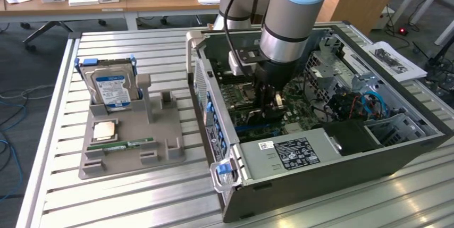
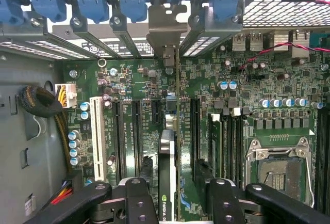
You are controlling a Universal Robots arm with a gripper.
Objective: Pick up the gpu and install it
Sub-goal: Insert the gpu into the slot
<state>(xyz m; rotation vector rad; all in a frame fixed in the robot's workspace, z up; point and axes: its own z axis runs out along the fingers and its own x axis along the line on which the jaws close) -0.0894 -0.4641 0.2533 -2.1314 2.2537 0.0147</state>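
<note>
**Gripper astride the gpu, inside the case**

You have the gpu (image 2: 167, 182) standing on edge over the motherboard (image 2: 129, 79) slots in the open case (image 1: 397, 143), its metal bracket (image 2: 166, 25) up at the rear slot openings. The gripper (image 2: 175, 175) straddles it with the jaws apart, a finger (image 2: 140, 198) on each side and a sliver of board showing between finger and card. Whether it is fully seated, you cannot tell. Judge it light and stiff but fragile: take it by the flat shroud faces near mid-length, squarely, never by the thin bracket or bare components.
</note>
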